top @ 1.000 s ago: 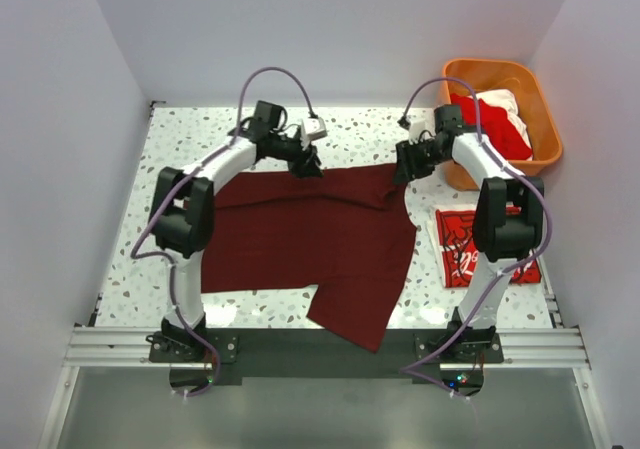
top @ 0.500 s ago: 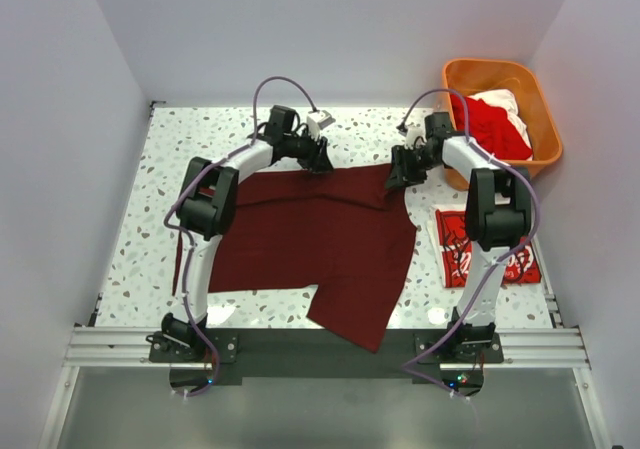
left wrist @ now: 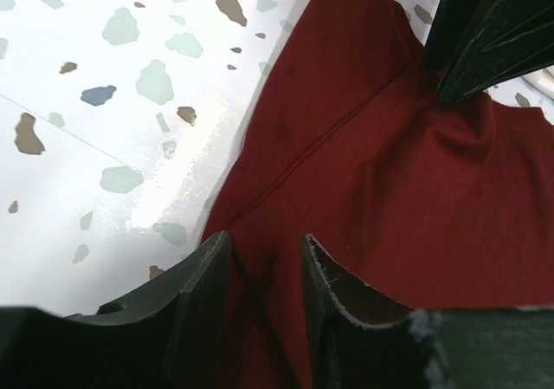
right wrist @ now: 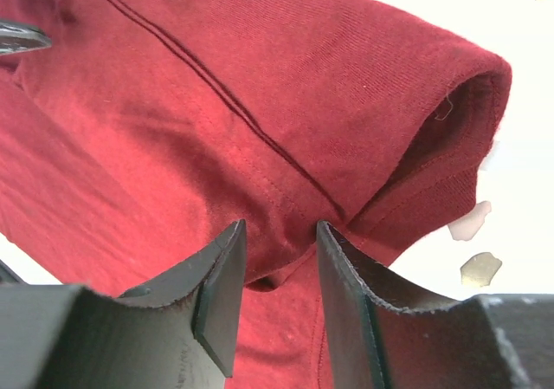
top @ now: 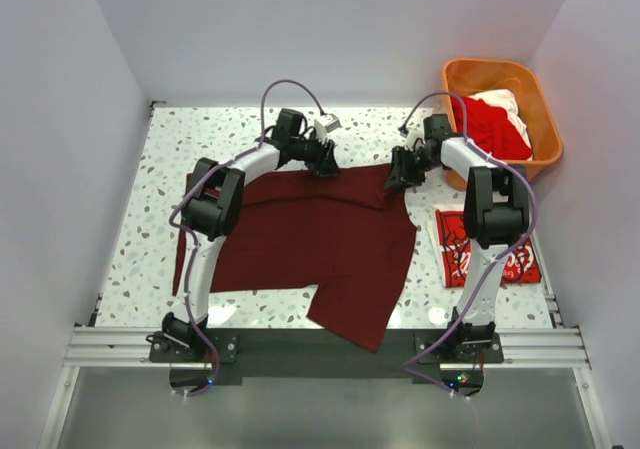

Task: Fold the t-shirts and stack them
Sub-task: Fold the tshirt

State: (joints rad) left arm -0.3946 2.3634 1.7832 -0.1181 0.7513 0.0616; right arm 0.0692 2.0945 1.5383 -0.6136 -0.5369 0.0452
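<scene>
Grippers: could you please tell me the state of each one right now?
Left gripper: astride the maroon t-shirt, grip cannot be told.
Right gripper: likewise, cannot be told.

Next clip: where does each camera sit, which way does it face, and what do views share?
Top external: above and behind the robot, looking down on the table; left arm and right arm show whole, with left gripper and right gripper.
Left wrist: on the left wrist, looking down at the maroon t-shirt at its edge; its fingers show.
Right wrist: on the right wrist, facing that shirt's sleeve; its fingers show.
Shared: all three see the maroon t-shirt.
</scene>
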